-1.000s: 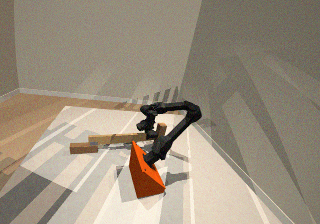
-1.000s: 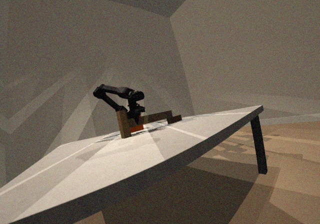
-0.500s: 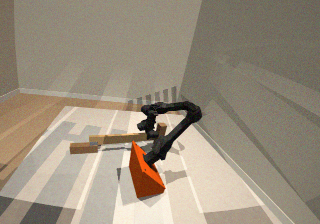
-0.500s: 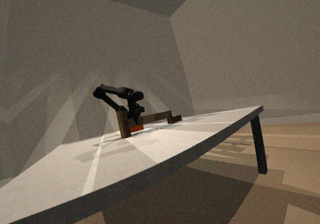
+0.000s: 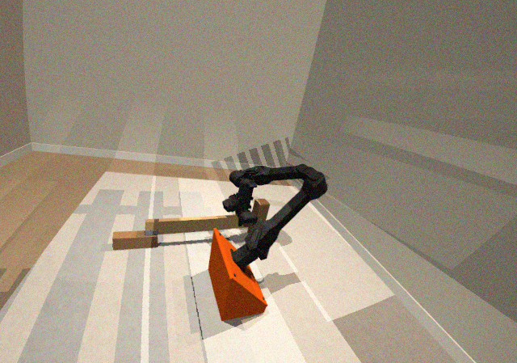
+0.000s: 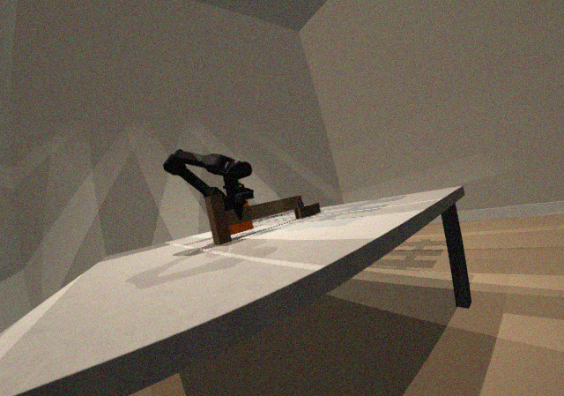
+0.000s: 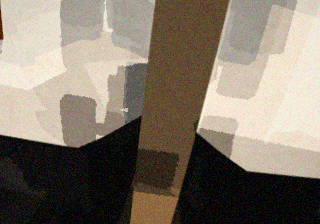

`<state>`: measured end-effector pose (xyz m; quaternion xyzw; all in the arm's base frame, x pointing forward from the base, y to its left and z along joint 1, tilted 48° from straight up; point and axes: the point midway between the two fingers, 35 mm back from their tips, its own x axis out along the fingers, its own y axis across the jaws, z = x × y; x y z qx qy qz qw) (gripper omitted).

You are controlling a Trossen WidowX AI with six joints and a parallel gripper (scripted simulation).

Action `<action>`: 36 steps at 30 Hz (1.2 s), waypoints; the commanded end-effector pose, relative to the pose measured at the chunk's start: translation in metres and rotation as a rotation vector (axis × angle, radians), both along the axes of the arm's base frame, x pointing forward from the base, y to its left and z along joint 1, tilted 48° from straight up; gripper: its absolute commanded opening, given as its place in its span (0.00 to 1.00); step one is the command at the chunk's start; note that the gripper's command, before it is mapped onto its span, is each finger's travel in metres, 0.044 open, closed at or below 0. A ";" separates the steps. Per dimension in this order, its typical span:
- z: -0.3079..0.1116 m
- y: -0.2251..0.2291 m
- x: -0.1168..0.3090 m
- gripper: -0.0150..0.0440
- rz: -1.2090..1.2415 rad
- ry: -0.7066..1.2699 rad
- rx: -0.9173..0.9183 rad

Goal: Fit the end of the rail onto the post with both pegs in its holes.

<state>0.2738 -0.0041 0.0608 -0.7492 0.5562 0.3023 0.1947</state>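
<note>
The wooden rail (image 5: 195, 224) (image 6: 273, 207) (image 7: 185, 59) is off the table at its near end and looks roughly level. My gripper (image 5: 247, 220) (image 6: 239, 213) (image 7: 161, 124) is shut on the rail near that end, one finger on each side. The rail's far end is at the grey bracket (image 5: 151, 232) on the low footboard block (image 5: 134, 240) (image 6: 312, 209); how it sits there is too small to tell. The upright post (image 5: 262, 209) (image 6: 218, 219) stands just beyond the gripper. Pegs, holes and any gap between rail and post are hidden.
The orange arm base (image 5: 233, 284) (image 6: 241, 227) stands beside the rail, and the arm arches above it. The pale tabletop (image 5: 292, 321) (image 6: 159, 310) carries patterned light and shadows. Its dark edge (image 6: 291, 294) shows in the exterior view.
</note>
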 end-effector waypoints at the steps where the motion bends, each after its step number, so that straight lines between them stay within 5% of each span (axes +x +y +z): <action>1: 0.004 -0.001 0.001 0.25 0.005 -0.007 0.000; 13: 0.007 -0.003 0.002 0.25 0.005 -0.008 0.000; 30: 0.003 -0.002 0.001 1.00 0.001 -0.001 0.000; 36: 0.003 -0.001 0.001 1.00 0.001 -0.001 0.000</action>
